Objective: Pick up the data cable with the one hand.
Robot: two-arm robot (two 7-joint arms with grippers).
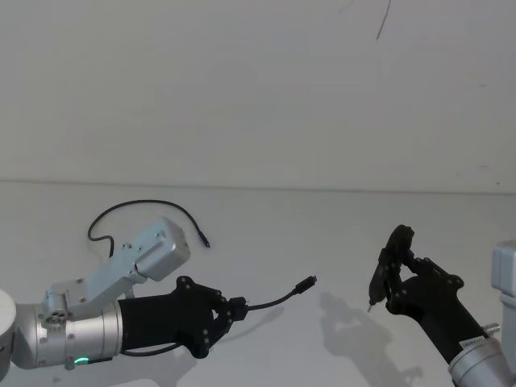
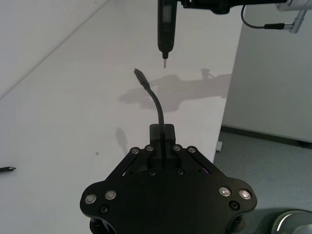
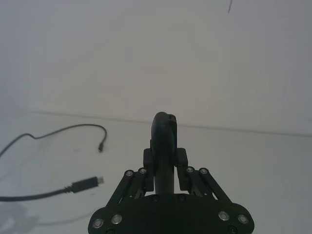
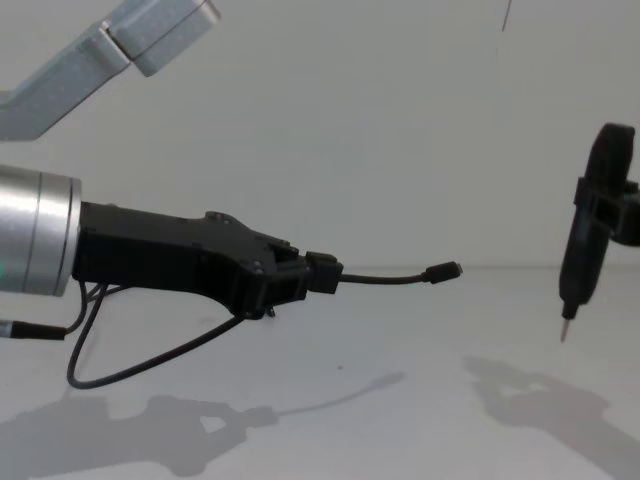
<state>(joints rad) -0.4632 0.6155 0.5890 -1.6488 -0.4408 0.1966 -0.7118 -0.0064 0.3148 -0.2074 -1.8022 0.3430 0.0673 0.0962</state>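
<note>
The data cable (image 1: 278, 300) is a thin black cord, and my left gripper (image 1: 239, 306) is shut on it a short way behind its plug (image 1: 305, 284). The plug end sticks out above the table toward the right. In the chest view the left gripper (image 4: 322, 275) holds the cable (image 4: 385, 280) roughly level, clear of the surface. The left wrist view has the cable (image 2: 157, 105) curving up from the shut fingertips (image 2: 162, 131). My right gripper (image 1: 401, 272) is shut on a black pen-shaped tool (image 1: 377, 284), tip down, right of the plug.
More black cord (image 1: 145, 205) loops on the white table (image 1: 322, 234) behind the left arm and ends in a small plug (image 1: 206, 242). The pen tool's metal tip (image 2: 165, 65) hangs close beyond the held plug (image 2: 140, 76). A white wall stands behind.
</note>
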